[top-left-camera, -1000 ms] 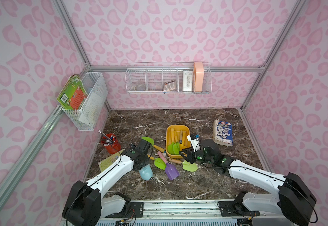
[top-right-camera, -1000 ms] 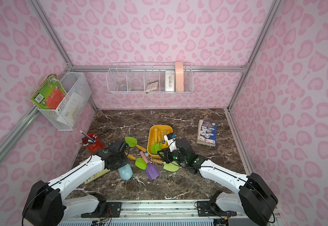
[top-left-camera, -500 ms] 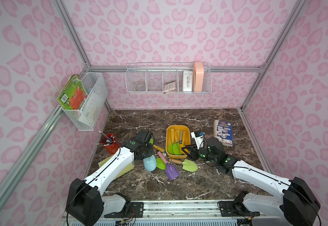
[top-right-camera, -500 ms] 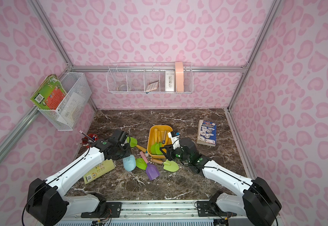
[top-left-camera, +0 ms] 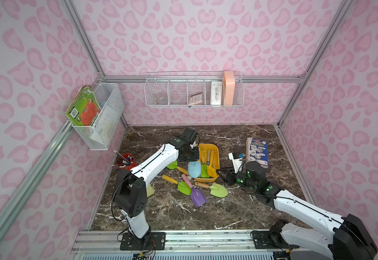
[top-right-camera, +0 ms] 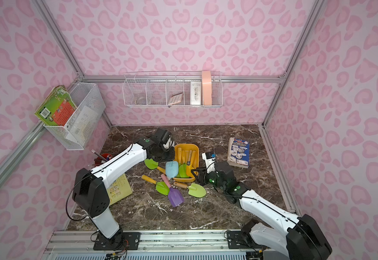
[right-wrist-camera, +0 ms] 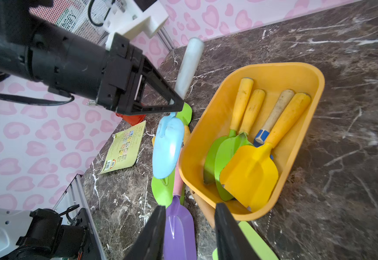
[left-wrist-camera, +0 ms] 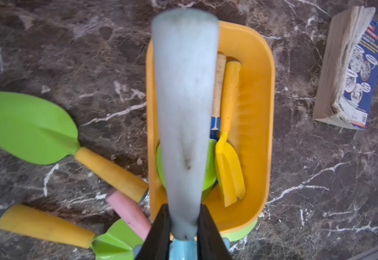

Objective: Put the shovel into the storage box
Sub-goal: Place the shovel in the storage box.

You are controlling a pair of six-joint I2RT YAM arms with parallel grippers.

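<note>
A: What kind of place is this?
B: A robot lab cell, dressed like a playroom. Pink-patterned wall panels (top-left-camera: 183,33) sit in a bare aluminium frame (top-left-camera: 273,79) around a marble-look tabletop (top-left-camera: 239,202).
A: Anything else?
B: The left arm (top-left-camera: 158,159) and right arm (top-left-camera: 307,209) are bolted to a metal rail (top-left-camera: 206,236) at six o'clock. A long wire basket (top-left-camera: 194,99) hangs at twelve, a deeper wire basket (top-left-camera: 106,119) at ten.

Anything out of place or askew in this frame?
Yes: a green shovel with a wooden handle lies just in front of the storage box, not in it. Other shovels lie strewn beside it.
</note>
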